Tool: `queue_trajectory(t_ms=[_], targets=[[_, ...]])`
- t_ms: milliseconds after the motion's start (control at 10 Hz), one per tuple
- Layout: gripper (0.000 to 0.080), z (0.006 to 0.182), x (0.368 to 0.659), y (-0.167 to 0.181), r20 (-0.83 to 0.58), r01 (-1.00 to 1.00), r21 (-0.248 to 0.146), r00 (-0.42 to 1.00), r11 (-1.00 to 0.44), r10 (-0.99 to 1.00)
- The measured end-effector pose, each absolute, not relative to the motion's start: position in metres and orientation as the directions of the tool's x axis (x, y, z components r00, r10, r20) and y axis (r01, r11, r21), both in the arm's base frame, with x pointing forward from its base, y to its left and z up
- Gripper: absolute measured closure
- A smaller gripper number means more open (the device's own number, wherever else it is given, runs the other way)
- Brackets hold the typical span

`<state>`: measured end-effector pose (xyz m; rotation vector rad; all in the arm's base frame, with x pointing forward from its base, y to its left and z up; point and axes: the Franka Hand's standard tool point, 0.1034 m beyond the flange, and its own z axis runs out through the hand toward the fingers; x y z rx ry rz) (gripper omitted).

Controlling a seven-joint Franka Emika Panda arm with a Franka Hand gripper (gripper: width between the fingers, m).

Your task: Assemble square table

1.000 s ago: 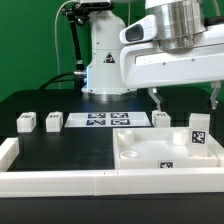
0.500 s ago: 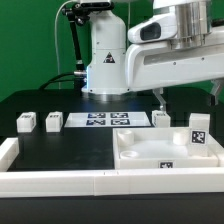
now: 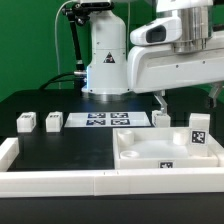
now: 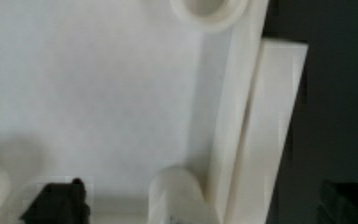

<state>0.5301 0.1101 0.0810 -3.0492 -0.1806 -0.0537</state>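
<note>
Exterior view: the square table's top (image 3: 150,150) lies on the black table (image 3: 70,145), toward the exterior view's right of the marker board (image 3: 100,120). The tool (image 3: 186,98) hangs over it, jaws wide and empty, one either side of its rim in the wrist view, probably lining up a grasp. Loose legs (image 3: 52,121) stand spaced beside the marker board, seemingly so each can be taken singly.

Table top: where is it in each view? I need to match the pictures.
Exterior view: table top lies low at the exterior view's right.
Wrist view: table top fills most of the picture, raised rim showing.
Shared landmark: the open fingers above it.
</note>
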Motion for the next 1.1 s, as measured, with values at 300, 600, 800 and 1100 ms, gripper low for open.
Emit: queue_trajectory(t_ms=[300,600,800,1100], targets=[[0.015,0.078,0.523,0.104,0.038,0.11,-0.08,0.994,-0.991,0.107],[0.015,0.075,0.512,0.103,0.032,0.111,-0.077,0.994,-0.991,0.109],[0.015,0.072,0.494,0.1,0.048,0.08,-0.066,0.996,-0.995,0.077],[0.015,0.063,0.456,0.098,0.037,0.066,-0.055,0.997,-0.996,0.064]])
